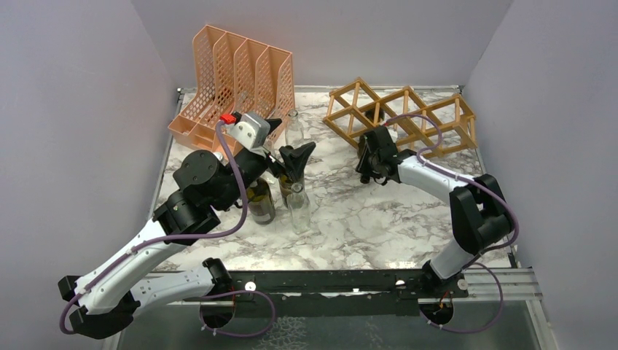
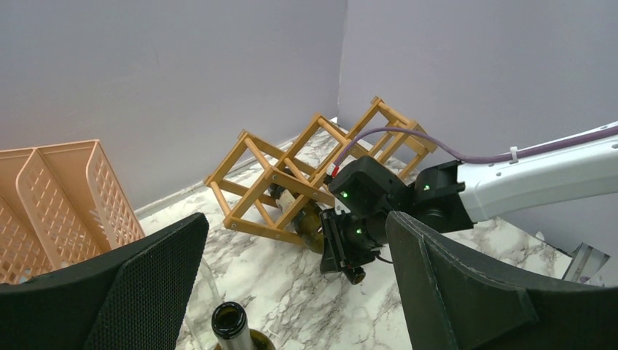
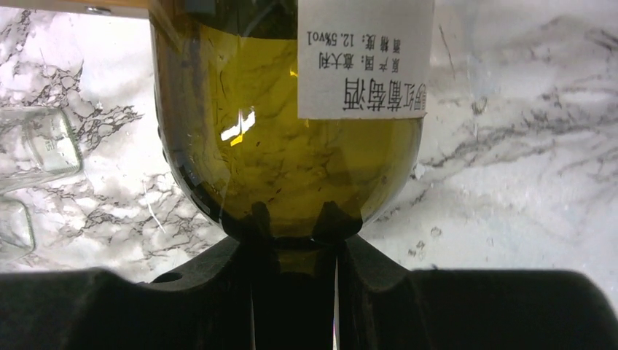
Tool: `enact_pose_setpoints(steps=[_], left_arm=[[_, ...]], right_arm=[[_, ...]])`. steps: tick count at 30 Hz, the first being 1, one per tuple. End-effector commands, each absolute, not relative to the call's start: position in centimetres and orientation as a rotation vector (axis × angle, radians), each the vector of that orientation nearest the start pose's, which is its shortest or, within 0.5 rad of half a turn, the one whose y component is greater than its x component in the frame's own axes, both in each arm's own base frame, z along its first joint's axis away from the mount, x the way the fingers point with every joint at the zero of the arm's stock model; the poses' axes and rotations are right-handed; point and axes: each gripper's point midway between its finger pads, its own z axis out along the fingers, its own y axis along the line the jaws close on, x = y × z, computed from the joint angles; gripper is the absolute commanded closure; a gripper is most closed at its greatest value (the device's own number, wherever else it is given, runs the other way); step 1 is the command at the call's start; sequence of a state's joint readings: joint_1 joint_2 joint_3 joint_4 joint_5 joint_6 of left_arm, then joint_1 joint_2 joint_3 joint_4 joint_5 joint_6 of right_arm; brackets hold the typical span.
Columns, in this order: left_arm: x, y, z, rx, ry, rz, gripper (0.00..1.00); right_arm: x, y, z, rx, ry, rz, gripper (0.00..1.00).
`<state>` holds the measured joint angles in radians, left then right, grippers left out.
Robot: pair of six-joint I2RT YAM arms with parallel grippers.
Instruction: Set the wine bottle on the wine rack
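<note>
The tan wooden wine rack (image 1: 402, 115) (image 2: 288, 179) stands at the back right of the marble table. An olive-green wine bottle (image 3: 284, 146) (image 2: 318, 227) with a white label lies on its side, its body inside a low cell of the rack. My right gripper (image 1: 370, 165) (image 2: 356, 244) (image 3: 295, 219) is shut on the bottle's neck just behind the shoulder. The neck's mouth pokes out under the gripper in the left wrist view. My left gripper (image 1: 295, 157) (image 2: 299, 240) hangs open and holds nothing, above the upright bottles on the table's left half.
A peach mesh file organizer (image 1: 233, 80) (image 2: 58, 197) stands at the back left. Upright near the left gripper are a dark green bottle (image 1: 260, 200) (image 2: 232, 321) and clear bottles (image 1: 298, 208) (image 1: 294, 127). Grey walls close the back and sides.
</note>
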<state>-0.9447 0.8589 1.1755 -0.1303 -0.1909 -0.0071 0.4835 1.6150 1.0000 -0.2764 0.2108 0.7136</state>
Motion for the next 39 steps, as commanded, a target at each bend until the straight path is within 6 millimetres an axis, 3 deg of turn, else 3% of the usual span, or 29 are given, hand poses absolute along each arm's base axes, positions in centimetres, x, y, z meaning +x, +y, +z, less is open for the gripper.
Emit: enact_pose_setpoints(steps=[1,7,13,21,28,33,39], left_arm=[[20.3,-23.1,45.5,0.503,1.316,-0.677,0.01],[20.3,-22.9,45.6,0.496,1.314,-0.672,0.01],[20.4,-23.0,45.5,0.495,1.318,-0.669,0.01],[20.5,-23.0,45.4,0.495,1.321,-0.665,0.01],[20.6,-23.0,45.4,0.495,1.322,-0.658,0.01],[20.6,-22.9,45.3,0.494,1.324,-0.655,0.01],[20.7,-22.9,45.1,0.493,1.329,-0.651,0.01]], right_arm=[[40.7,19.3,11.3,0.206,2.256,0.377,0.99],[42.4,19.8,11.7,0.034,2.251,0.408,0.99],[43.6,21.6,12.2,-0.106,2.236,0.46,0.99],[45.3,21.9,11.9,-0.014,2.228,0.459,0.94],[46.2,22.3,11.6,-0.006,2.217,0.468,0.71],[46.7,21.8,10.8,0.0,2.209,0.423,0.63],[46.1,21.5,12.0,0.024,2.182,0.44,0.36]])
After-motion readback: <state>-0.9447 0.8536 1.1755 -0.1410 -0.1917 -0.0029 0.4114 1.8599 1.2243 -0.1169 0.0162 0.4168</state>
